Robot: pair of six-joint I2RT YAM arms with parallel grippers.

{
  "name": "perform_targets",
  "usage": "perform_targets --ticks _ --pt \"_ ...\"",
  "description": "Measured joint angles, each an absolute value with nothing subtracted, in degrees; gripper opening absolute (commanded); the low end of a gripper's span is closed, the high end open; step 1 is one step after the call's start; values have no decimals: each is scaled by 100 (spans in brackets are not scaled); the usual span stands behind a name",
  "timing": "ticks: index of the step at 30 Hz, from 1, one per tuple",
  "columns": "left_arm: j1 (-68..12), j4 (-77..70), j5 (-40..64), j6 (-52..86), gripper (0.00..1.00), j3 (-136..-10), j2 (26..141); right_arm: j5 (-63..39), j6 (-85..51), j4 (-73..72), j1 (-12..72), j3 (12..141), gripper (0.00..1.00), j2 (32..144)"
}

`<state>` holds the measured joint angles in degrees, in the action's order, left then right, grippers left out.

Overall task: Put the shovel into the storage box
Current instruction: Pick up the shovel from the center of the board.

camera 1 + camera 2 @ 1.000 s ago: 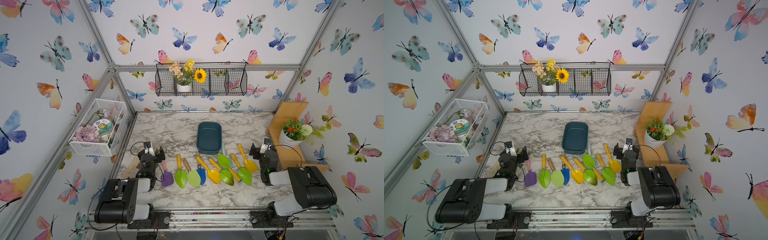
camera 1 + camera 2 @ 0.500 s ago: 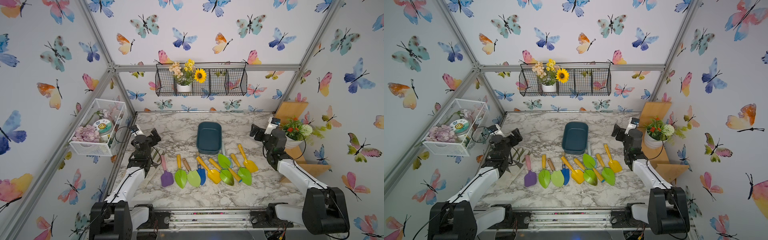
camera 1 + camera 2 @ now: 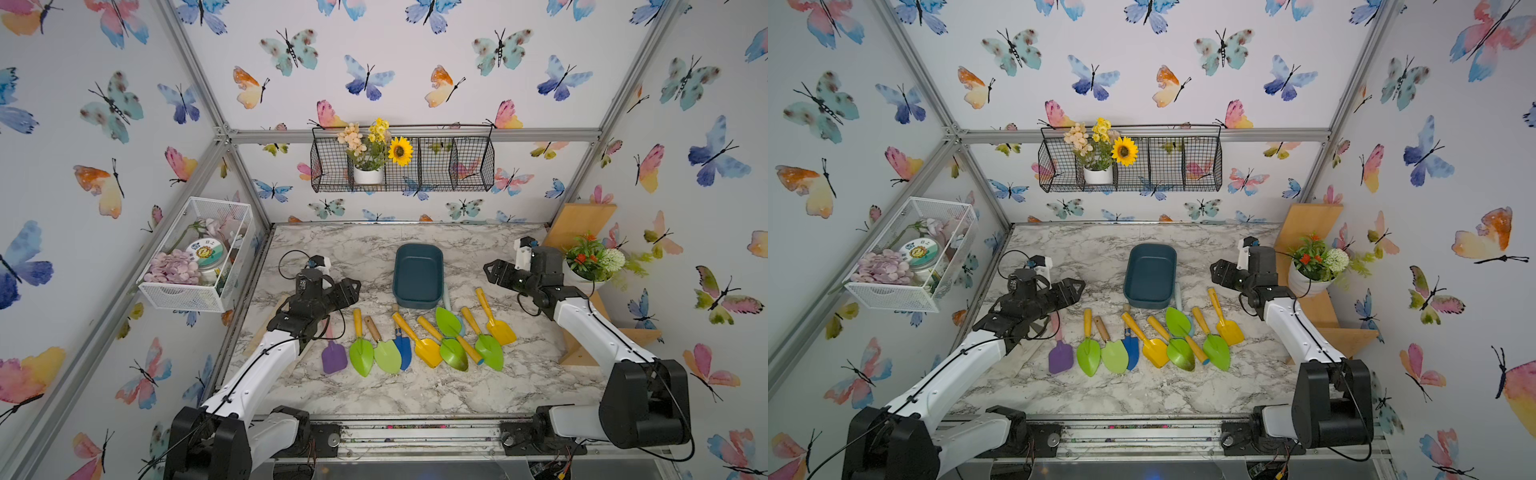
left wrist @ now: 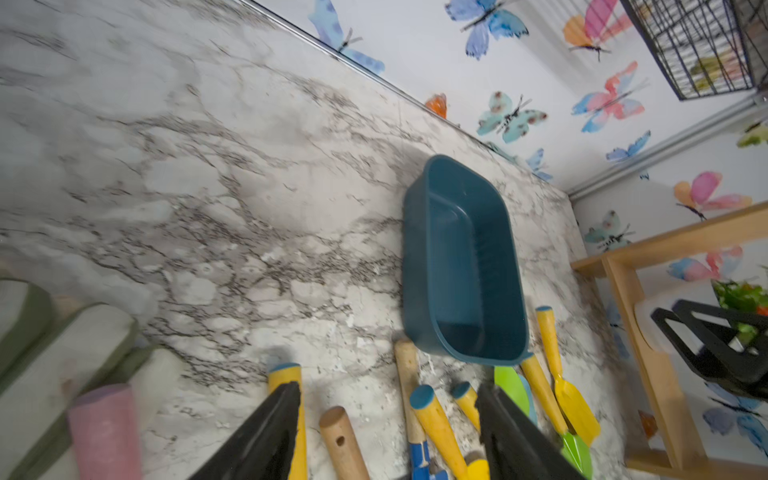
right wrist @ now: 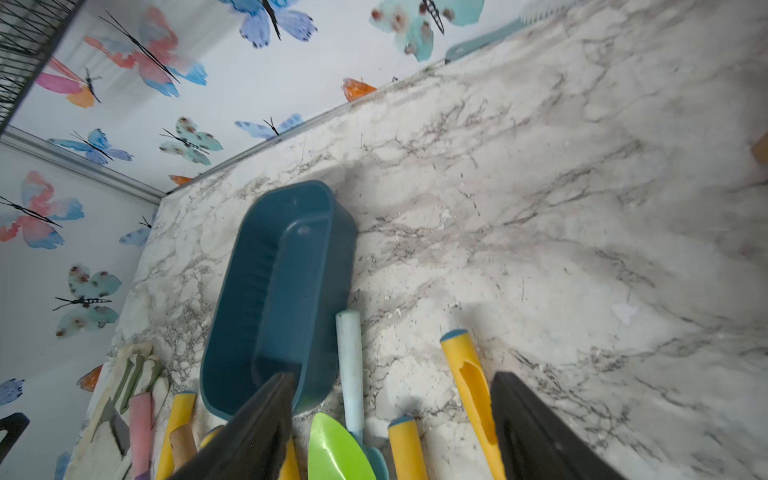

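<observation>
The shovels lie in a row on the marble table, just in front of the storage box. A few handle tips seem to touch its near wall. My left gripper and right gripper hover on either side of the box, jaws parted, holding nothing.

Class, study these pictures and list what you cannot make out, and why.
The purple shovel: the left arm covers part of its handle in both top views.
The light-blue shovel: a green shovel covers most of its blade in both top views.
The jar in the white basket: label too small to read.
</observation>
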<state>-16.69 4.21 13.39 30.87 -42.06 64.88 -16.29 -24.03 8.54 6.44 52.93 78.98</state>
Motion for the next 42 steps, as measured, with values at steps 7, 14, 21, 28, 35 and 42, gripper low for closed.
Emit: perform_targets --ticks 7,14,21,28,35,42 --pt "-2305 683 1431 3310 70 -4254 6897 -1387 -2248 1730 644 5249 71 8117" --pt "-2536 711 1522 3496 67 -4307 7402 -1256 -2121 1855 676 5039 67 8427" --pt "-2556 633 1588 3592 67 -4425 7603 -993 -2091 1831 919 5019 63 8973" --pt "-2563 624 1623 3632 67 -4414 7603 -696 -2078 1772 1122 5137 56 9511" --pt "-2563 624 1627 3634 67 -4410 7603 -303 -2029 1717 1212 5251 48 9714" --pt "-2563 596 1695 3642 66 -4410 7627 38 -1986 1584 1249 5378 36 9902"
